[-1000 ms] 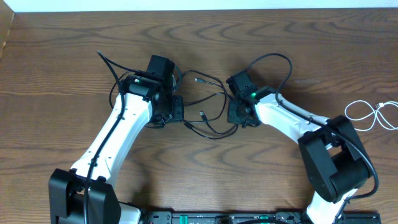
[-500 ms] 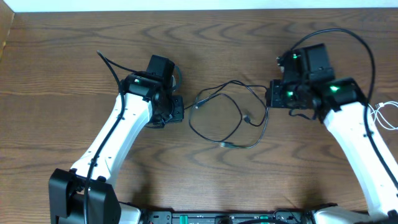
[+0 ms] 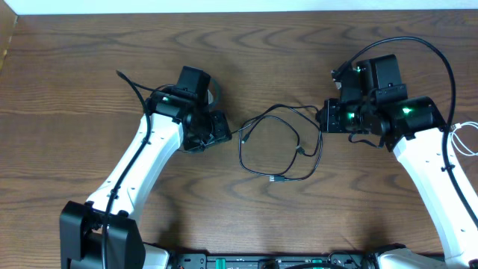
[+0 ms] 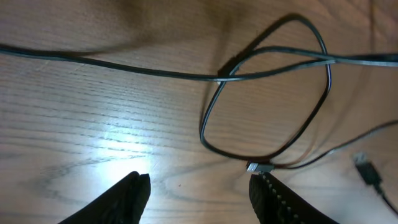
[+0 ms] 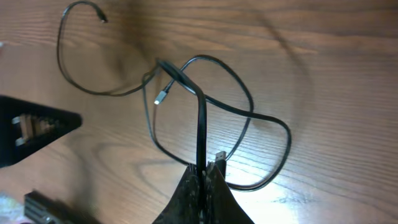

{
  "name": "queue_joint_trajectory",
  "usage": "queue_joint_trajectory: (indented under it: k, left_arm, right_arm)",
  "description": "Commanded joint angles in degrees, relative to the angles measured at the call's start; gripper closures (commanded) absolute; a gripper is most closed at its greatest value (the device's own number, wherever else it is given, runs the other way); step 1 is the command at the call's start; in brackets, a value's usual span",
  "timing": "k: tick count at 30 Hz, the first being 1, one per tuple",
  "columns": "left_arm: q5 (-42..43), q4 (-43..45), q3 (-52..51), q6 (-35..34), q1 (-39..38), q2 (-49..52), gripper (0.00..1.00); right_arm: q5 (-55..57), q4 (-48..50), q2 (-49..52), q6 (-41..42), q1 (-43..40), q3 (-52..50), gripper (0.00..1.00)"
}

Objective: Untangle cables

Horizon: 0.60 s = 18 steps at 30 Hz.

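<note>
A thin black cable [image 3: 278, 142] lies in crossed loops on the wood between my arms, with small plugs [image 3: 275, 178] at its loose ends. My right gripper [image 3: 323, 119] is shut on one strand of it; the right wrist view shows the black cable [image 5: 201, 121] running straight up out of the closed right gripper [image 5: 203, 173]. My left gripper [image 3: 224, 128] stands open just left of the loops. In the left wrist view the left gripper [image 4: 202, 190] has nothing between its fingers, and a silver plug [image 4: 259, 167] lies by the right fingertip. The white cable [image 3: 470, 125] shows at the far right edge, mostly hidden by the right arm.
Thick black wires [image 3: 441, 56] arch over each arm, one over the right wrist and one behind the left wrist [image 3: 133, 86]. The table's far edge [image 3: 239, 10] runs along the top. The arm bases stand at the near edge.
My right gripper has lifted a strand of the black cable. The left gripper has opened wider, and the loops have slid rightward away from it.
</note>
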Motion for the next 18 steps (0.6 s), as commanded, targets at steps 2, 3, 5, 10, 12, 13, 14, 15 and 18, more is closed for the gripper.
queue_joint_trajectory:
  k: [2, 3, 5, 10, 12, 13, 14, 15, 18]
  left_arm:
    - [5.6, 4.3, -2.7, -8.4, 0.1, 0.4, 0.41]
    - [7.0, 5.6, -3.1, -9.7, 0.1, 0.4, 0.38]
    - [8.3, 8.1, -4.2, -13.9, 0.1, 0.4, 0.37]
    - [8.2, 10.4, -6.0, -22.7, 0.1, 0.4, 0.32]
    - [8.2, 10.6, -6.0, -23.9, 0.1, 0.4, 0.32]
    - [8.2, 11.0, -6.0, -24.8, 0.1, 0.4, 0.32]
    - [8.2, 11.3, -6.0, -25.0, 0.1, 0.4, 0.31]
    - [8.2, 11.7, -6.0, -25.0, 0.1, 0.4, 0.32]
    - [8.2, 13.4, -6.0, -25.2, 0.1, 0.4, 0.32]
  right_arm:
    - [-13.0, 1.7, -0.4, -4.9, -0.1, 0.6, 0.99]
    - [-15.4, 2.4, -0.4, -5.5, -0.1, 0.7, 0.99]
    - [-19.0, 4.5, -0.4, -5.5, -0.1, 0.7, 0.99]
    - [-28.8, 10.1, -0.4, -5.4, -0.1, 0.7, 0.99]
    - [-29.7, 11.0, -0.4, -5.2, -0.1, 0.7, 0.99]
    - [-30.1, 11.2, -0.4, -5.1, -0.1, 0.7, 0.99]
    - [-30.7, 11.3, -0.4, -5.1, -0.1, 0.7, 0.99]
    - [-31.7, 11.5, -0.4, -5.1, -0.1, 0.7, 0.99]
    - [-37.7, 13.4, -0.4, -5.2, -0.1, 0.7, 0.99]
